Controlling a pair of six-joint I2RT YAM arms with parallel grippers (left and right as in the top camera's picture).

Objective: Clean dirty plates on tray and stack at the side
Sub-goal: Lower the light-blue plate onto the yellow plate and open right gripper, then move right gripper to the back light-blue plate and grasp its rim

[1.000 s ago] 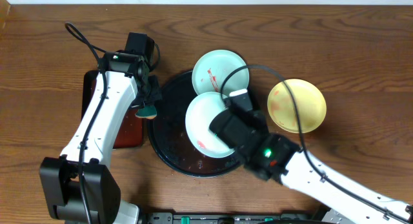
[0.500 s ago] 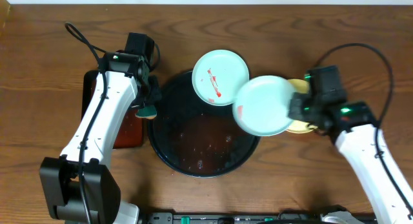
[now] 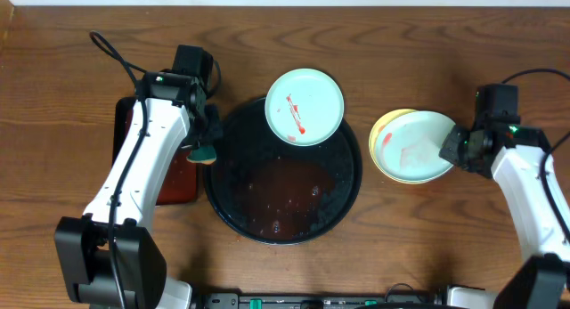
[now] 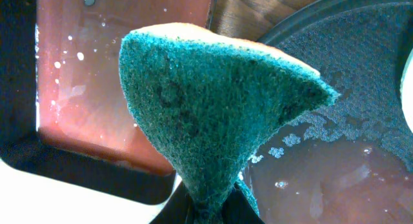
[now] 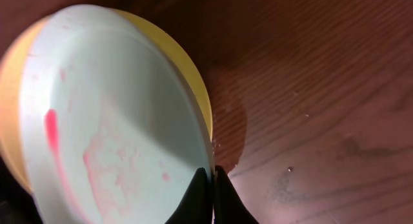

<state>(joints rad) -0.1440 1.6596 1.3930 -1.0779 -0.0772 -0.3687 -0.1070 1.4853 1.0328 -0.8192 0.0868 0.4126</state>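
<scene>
The large round black tray (image 3: pixel 239 195) holds reddish water. A pale blue-green plate (image 3: pixel 305 107) with red streaks lies on its far rim. My right gripper (image 3: pixel 452 149) is shut on the rim of a second pale blue-green plate (image 3: pixel 414 144), with faint red smears, held just over the pale yellow plate (image 3: pixel 381 131) on the table at the right; both show in the right wrist view (image 5: pixel 110 114), the yellow one (image 5: pixel 193 75) beneath. My left gripper (image 3: pixel 205 150) is shut on a green sponge (image 4: pixel 213 101) over the tray's left rim.
A small rectangular black tray with a reddish inside (image 3: pixel 174 180) lies left of the round tray, partly under my left arm; it also shows in the left wrist view (image 4: pixel 110 75). Cables run over the table at far left and far right.
My right arm has carried the blue-green plate from the tray rightwards and lowered it to just above the yellow plate. The left arm has not moved.
</scene>
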